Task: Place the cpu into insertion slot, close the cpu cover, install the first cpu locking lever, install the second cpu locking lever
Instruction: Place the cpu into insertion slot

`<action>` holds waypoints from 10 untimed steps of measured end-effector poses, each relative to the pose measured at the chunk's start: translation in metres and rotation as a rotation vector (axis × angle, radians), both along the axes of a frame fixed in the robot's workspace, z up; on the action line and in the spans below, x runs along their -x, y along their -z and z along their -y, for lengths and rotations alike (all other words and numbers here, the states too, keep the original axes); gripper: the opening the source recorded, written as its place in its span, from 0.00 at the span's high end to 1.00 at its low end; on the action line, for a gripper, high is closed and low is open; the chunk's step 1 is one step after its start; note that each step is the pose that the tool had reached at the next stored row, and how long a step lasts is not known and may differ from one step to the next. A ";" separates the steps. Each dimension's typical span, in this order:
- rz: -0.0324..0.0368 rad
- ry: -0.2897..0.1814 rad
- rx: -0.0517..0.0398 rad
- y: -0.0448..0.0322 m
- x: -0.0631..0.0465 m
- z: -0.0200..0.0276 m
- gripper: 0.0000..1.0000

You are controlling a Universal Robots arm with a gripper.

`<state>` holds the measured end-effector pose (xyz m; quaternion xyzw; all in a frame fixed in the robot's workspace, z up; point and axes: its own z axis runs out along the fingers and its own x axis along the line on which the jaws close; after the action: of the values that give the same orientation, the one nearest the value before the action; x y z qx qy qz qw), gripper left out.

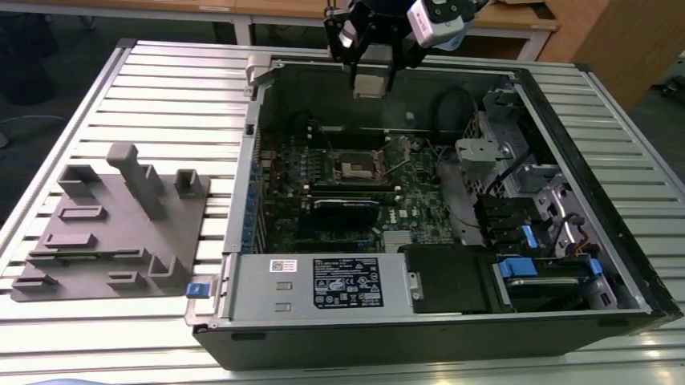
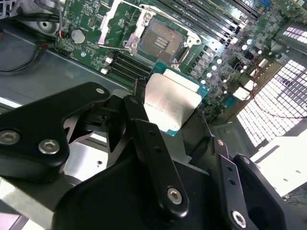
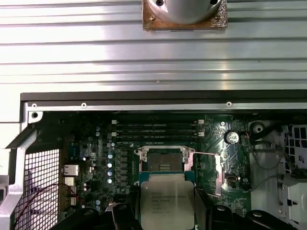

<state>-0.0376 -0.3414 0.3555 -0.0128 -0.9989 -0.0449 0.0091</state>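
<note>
My gripper is shut on the cpu, a flat square chip with a dull silver top. It hangs high over the board in the open computer case. In both wrist views the cpu sits between the black fingers. The insertion slot lies bare on the green board well below the chip, its tan contact field showing. The cpu cover, a thin silver frame, stands swung open beside the socket.
The black case lies open on a slatted metal table. A silver power supply fills its near edge, and drive cages and cables fill the exterior view's right. A grey fixture tray sits left of the case.
</note>
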 end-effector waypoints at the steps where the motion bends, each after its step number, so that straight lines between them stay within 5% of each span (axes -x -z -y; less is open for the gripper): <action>1: -0.0001 0.000 0.0001 0.0003 0.000 0.0000 0.46; 10: 0.0000 0.000 -0.0002 0.0039 0.000 0.0000 0.46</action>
<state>-0.0376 -0.3414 0.3516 -0.0128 -0.9989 -0.0450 0.0091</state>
